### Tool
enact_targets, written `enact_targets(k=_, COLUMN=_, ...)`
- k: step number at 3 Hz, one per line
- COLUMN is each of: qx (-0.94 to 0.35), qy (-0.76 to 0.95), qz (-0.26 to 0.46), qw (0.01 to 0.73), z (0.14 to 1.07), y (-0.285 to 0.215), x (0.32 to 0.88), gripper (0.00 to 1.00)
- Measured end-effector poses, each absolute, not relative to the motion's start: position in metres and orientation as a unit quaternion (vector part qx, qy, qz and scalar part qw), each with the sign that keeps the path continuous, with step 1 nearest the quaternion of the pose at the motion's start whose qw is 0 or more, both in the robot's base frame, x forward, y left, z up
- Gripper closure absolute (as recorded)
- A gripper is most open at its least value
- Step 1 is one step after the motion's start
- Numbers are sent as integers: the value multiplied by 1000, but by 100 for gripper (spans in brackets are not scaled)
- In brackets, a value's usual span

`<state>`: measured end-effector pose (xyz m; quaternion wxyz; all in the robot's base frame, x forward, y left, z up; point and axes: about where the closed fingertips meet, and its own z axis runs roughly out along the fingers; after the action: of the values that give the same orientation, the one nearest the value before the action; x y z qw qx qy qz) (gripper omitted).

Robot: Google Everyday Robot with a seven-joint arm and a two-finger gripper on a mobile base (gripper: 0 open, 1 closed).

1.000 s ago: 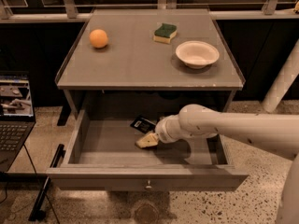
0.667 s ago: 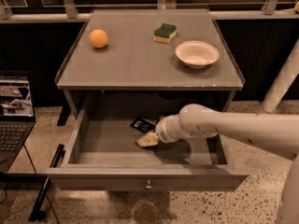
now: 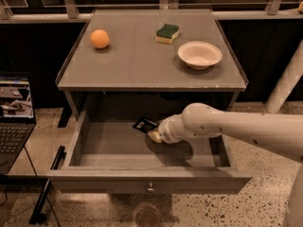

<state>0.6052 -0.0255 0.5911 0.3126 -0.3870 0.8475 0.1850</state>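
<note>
My arm comes in from the right and reaches down into the open drawer (image 3: 113, 148) of a grey table. The gripper (image 3: 154, 135) is low over the drawer floor, near the drawer's middle back. Right at its tip lies a small black packet (image 3: 144, 125) with a light label. The gripper looks in contact with the packet's near edge, and the wrist hides part of that spot. On the table top (image 3: 137, 65) sit an orange (image 3: 100, 39), a green and yellow sponge (image 3: 167, 33) and a white bowl (image 3: 199, 54).
The drawer front (image 3: 149, 181) sticks out toward the camera with a small knob. An open laptop (image 3: 14, 112) stands on the left, with cables on the speckled floor. A white post (image 3: 286, 79) rises on the right. A railing runs behind the table.
The gripper has closed from about half open to shut, at the black packet. The packet and the things on the table top have not moved.
</note>
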Motion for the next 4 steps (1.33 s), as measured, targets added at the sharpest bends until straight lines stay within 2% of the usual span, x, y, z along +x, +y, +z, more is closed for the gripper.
enact_targets(k=3, qx=-408, qy=822, qz=210, qw=337, z=649, y=-22, x=579, gripper=100)
enact_targets(k=4, qx=-415, qy=810, qz=181, qw=371, z=696, y=-35, x=553, gripper=100)
